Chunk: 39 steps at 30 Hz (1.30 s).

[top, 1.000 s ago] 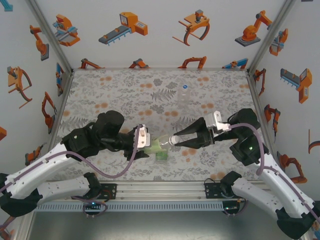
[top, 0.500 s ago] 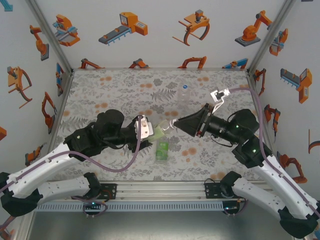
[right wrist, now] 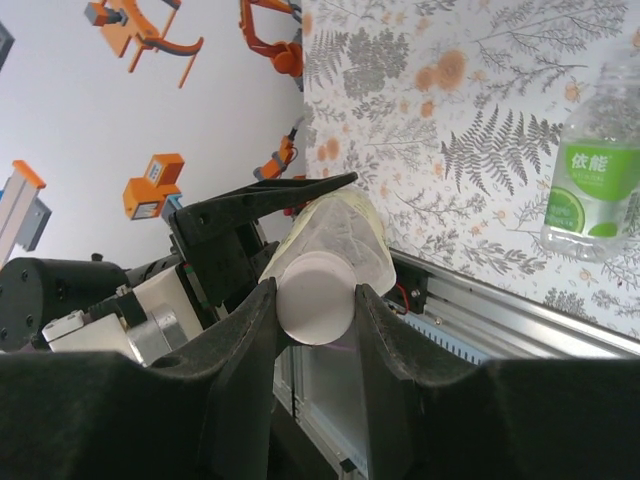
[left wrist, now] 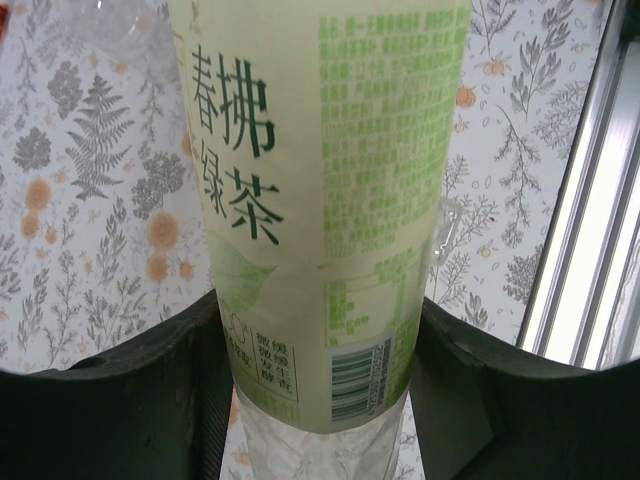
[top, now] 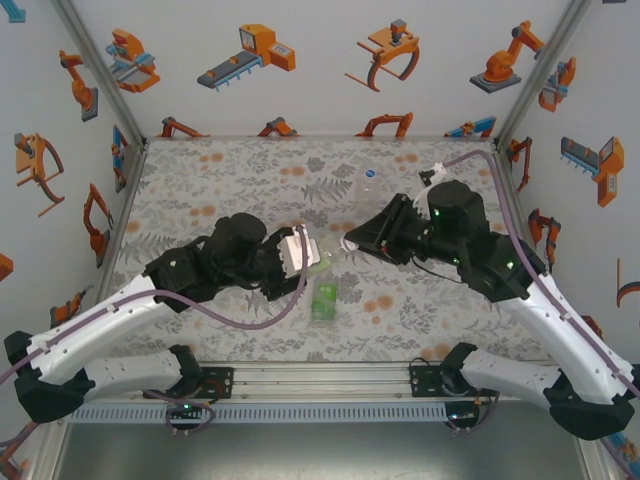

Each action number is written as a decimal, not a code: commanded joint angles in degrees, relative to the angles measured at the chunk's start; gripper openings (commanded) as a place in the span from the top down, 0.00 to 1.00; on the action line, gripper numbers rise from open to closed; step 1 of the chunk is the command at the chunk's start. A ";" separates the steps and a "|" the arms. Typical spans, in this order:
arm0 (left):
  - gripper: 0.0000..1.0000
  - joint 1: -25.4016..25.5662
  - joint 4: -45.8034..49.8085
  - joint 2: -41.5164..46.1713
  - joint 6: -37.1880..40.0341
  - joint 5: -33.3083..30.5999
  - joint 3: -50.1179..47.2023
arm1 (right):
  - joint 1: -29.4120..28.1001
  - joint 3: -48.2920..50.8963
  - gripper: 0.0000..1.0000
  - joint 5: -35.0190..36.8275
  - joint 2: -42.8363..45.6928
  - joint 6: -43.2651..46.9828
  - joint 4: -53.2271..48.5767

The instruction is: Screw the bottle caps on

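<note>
On the left, the left gripper (top: 303, 252) is clamped around the body of the pale-labelled bottle (left wrist: 320, 200), one finger pressed against each side of its yellow-green label, holding it off the counter (top: 200, 180) with the neck pointing toward the other arm. Just nearer the arm bases, the bright green bottle (top: 323, 298) lies on its side on the patterned surface, touched by neither arm. Meeting the raised bottle from the right, the right gripper (top: 349, 243) pinches the white cap (right wrist: 315, 297) between its fingertips, right at that bottle's mouth. Farther back and slightly to the right, the unlabelled bottle (top: 368, 195) stands upright with a blue cap (top: 369, 173) on top, well apart from both arms.
</note>
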<state>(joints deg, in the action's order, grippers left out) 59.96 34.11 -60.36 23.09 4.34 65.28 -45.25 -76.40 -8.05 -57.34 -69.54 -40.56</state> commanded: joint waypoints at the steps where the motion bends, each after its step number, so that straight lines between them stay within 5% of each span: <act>1: 1.00 0.24 -3.61 -1.32 -1.19 -0.39 4.07 | -3.10 -0.64 1.00 -0.26 -1.80 -3.43 -6.64; 6: 1.00 0.29 -5.66 -0.56 -0.41 0.86 2.49 | -3.79 0.60 0.98 -0.43 -1.99 -6.40 -3.61; 12: 1.00 0.28 -4.12 0.29 2.08 2.74 0.40 | -3.79 -4.24 0.63 2.48 -2.24 1.12 -8.22; 24: 1.00 0.28 -2.03 1.67 1.62 5.98 -2.52 | -3.79 -6.72 0.35 4.44 -0.90 12.49 -6.11; 31: 1.00 0.32 -1.67 3.18 2.66 11.22 -3.02 | -3.79 -3.04 0.37 -0.06 5.18 36.82 7.84; 35: 1.00 0.37 -0.47 3.56 2.92 15.83 -1.66 | -3.74 2.38 0.40 -10.03 10.80 52.87 17.28; 39: 1.00 0.46 -0.08 4.02 2.78 18.95 -0.95 | -3.78 -0.85 0.41 -24.55 9.96 72.85 10.62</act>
<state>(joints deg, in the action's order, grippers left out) 59.99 33.74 -57.39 24.95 18.33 62.57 -48.64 -75.50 -19.84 -46.06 -16.64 -29.98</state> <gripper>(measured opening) 0.573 0.597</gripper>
